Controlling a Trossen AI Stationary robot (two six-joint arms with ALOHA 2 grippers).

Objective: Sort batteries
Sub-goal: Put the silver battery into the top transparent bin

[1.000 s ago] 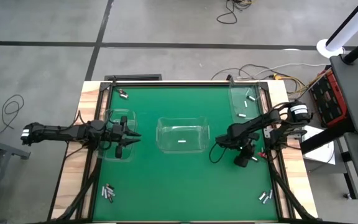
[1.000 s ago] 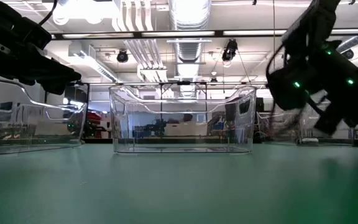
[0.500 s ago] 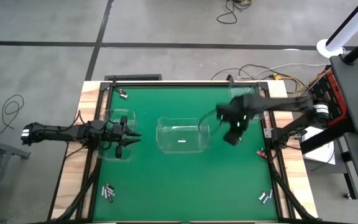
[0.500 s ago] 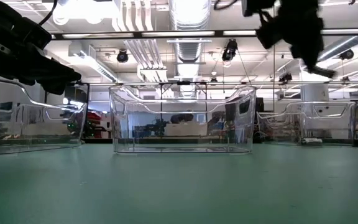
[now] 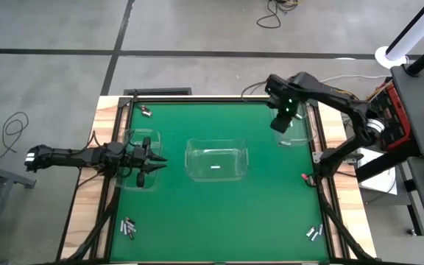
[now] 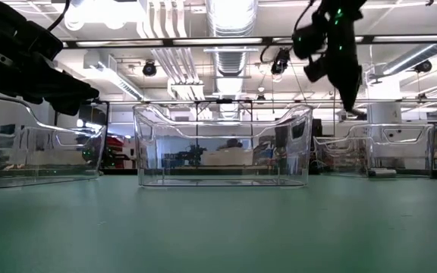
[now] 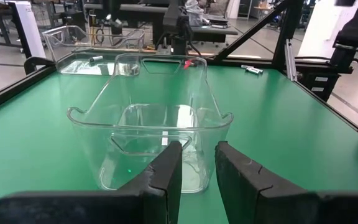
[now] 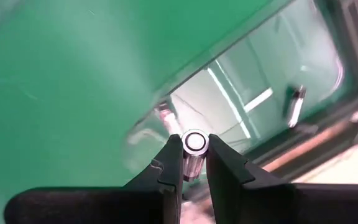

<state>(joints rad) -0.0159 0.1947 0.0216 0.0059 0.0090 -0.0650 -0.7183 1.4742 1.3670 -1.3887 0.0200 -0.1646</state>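
Right gripper (image 8: 193, 163): pinching one battery (image 8: 193, 145) end-on, held above the far-right bin (image 5: 293, 125), which I see directly beneath it.
That bin: at least two batteries already inside.
Middle bin (image 5: 216, 163): one battery.
Left gripper (image 5: 153, 163): parked over the left bin (image 5: 132, 171), fingers narrowly apart, nothing between them.
Loose clusters, well apart from both grippers: near-left (image 5: 128, 228), near-right (image 5: 314, 232), far-left (image 5: 146, 111).
My estimate: sorting barely begun; most remains.

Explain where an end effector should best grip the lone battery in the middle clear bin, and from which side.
Best from straight above: the battery lies flat on the floor of the middle bin, which is walled all round and open on top. Close across its curved sides at mid-length, square to its long axis.
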